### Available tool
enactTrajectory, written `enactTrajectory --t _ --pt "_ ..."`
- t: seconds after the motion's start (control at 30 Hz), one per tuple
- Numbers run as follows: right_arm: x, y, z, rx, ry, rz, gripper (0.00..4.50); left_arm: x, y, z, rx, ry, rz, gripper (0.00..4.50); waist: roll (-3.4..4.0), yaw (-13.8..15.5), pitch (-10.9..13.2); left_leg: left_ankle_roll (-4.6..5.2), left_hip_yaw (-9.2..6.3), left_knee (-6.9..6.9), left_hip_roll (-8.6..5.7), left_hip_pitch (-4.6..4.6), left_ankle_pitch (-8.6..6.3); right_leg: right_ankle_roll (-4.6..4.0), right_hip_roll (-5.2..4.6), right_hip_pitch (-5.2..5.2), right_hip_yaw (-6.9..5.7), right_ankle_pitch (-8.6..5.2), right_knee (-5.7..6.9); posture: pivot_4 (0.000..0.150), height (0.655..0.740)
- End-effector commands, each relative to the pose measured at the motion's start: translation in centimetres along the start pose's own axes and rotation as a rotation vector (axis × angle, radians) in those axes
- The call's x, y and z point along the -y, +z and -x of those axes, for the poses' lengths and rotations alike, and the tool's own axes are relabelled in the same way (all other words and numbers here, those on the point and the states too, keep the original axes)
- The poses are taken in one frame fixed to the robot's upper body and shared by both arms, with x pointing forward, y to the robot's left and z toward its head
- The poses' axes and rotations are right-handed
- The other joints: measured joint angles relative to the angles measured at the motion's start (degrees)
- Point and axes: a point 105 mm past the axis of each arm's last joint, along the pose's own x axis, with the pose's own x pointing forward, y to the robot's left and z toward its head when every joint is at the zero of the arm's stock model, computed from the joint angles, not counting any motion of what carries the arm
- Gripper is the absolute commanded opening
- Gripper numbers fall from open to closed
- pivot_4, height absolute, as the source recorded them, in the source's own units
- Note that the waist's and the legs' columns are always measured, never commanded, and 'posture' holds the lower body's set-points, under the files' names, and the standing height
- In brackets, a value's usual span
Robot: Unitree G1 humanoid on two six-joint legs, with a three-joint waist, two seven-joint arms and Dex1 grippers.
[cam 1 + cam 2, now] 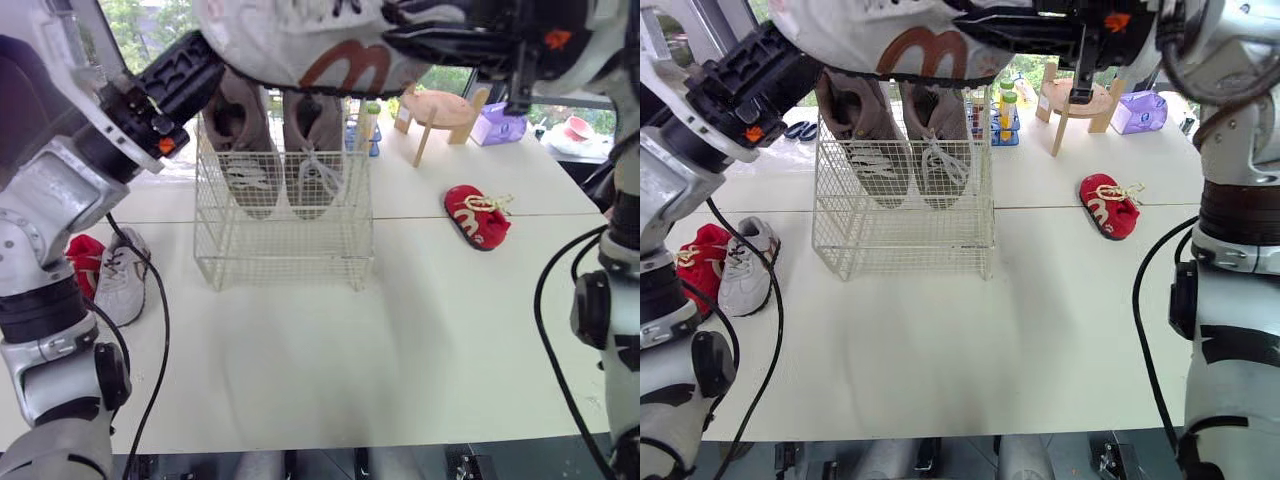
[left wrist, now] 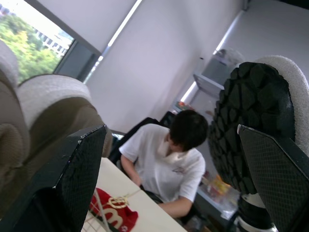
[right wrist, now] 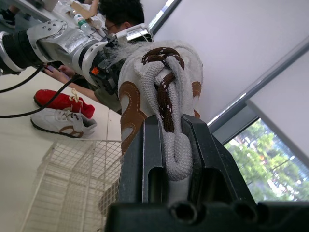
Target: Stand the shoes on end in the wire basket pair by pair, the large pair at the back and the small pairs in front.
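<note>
White with a brown emblem, the shoe hangs high over the wire basket, lifted, we judge, to clear its rim. The large pair stands on end at the back, and the mate lies on the table. From the left wrist we see the left claw spread wide and empty, one finger beside the sole. From the right wrist, the right claw is pinched tight on the laces.
</note>
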Motion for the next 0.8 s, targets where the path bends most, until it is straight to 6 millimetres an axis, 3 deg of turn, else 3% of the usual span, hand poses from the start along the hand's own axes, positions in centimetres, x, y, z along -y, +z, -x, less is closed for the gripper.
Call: enactTrajectory --t 0.03,0.27,0.47,0.8 --pt "-0.2 1.1 -0.6 0.016 0.035 0.079 0.09 2.2 0.3 -0.3 -0.027 -0.115 -0.008 4.50 0.00 -0.1 0.0 -0.01 0.00 0.00 0.00 0.00 0.00 0.00 -0.01 0.00 0.00 0.00 0.00 0.150 0.7400" --pt "1.7 1.9 0.5 0.123 -0.071 -0.007 0.09 0.7 0.8 1.6 -0.034 -0.033 -0.056 4.50 0.01 -0.3 0.0 -0.07 0.02 -0.05 0.02 0.01 0.03 -0.01 0.01 -0.08 0.01 0.00 0.06 0.150 0.7400" --pt "2.2 1.5 1.0 0.115 -0.118 -0.022 0.09 0.6 1.2 2.6 -0.008 -0.019 -0.113 4.50 0.01 -0.1 0.0 -0.09 0.02 -0.10 0.02 -0.01 0.03 -0.03 -0.03 -0.11 0.02 0.00 0.04 0.150 0.7400" --pt "0.4 -1.0 -1.5 0.023 -0.039 0.038 0.09 2.0 1.4 0.5 -0.027 -0.157 -0.106 4.50 0.01 -0.2 0.0 -0.09 0.04 -0.10 0.01 -0.01 0.03 -0.02 -0.02 -0.11 0.02 0.00 0.04 0.150 0.7400"
